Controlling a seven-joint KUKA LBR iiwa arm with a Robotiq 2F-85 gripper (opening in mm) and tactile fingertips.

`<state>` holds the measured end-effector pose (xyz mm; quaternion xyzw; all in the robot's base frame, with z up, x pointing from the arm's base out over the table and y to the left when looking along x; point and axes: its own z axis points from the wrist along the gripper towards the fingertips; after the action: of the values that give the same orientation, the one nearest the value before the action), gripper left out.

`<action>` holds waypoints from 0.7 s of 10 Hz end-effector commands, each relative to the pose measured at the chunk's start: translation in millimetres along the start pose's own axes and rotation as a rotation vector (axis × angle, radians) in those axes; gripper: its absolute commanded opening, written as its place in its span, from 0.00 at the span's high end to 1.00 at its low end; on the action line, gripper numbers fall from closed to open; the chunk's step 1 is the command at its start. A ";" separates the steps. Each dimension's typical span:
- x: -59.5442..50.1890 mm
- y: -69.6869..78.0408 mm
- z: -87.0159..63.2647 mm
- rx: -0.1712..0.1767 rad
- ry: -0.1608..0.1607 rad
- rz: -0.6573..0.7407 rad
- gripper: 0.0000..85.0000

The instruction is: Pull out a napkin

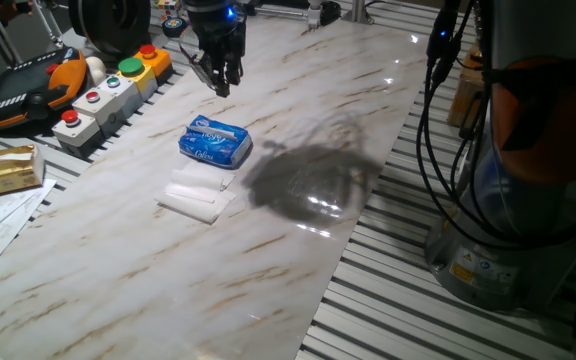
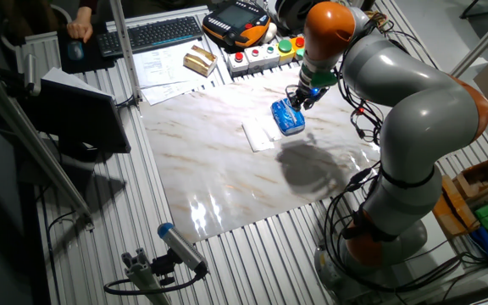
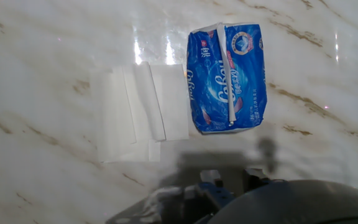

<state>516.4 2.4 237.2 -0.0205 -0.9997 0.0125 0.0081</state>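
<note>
White, thin folded paper napkin (image 3: 143, 112) is lying flat on the marble-patterned tabletop (image 3: 42, 50) — its right edge touching the blue plastic tissue pack (image 3: 226, 78) with white lettering. Black two-finger gripper (image 1: 221, 77) is hovering above the pack, holding nothing — its fingers looking close together.

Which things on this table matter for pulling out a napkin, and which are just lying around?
For the job:
- blue tissue pack
- white napkins lying flat beside the pack, touching it
- gripper, raised above the table beyond the pack

Just lying about:
- button boxes
- orange and black pendant
- small gold box
- keyboard
- papers
</note>
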 end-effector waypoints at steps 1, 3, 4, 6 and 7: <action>-1.1 0.6 2.6 -0.002 -0.006 0.002 0.99; -5.9 0.1 13.5 -0.013 -0.012 0.000 0.99; -8.1 -0.2 18.7 -0.015 -0.013 -0.002 0.99; -10.4 -0.4 25.0 -0.018 -0.016 -0.002 0.99; -11.2 -1.1 28.8 -0.019 -0.019 -0.003 0.99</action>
<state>527.3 -0.2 207.4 -0.0188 -0.9998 0.0032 -0.0023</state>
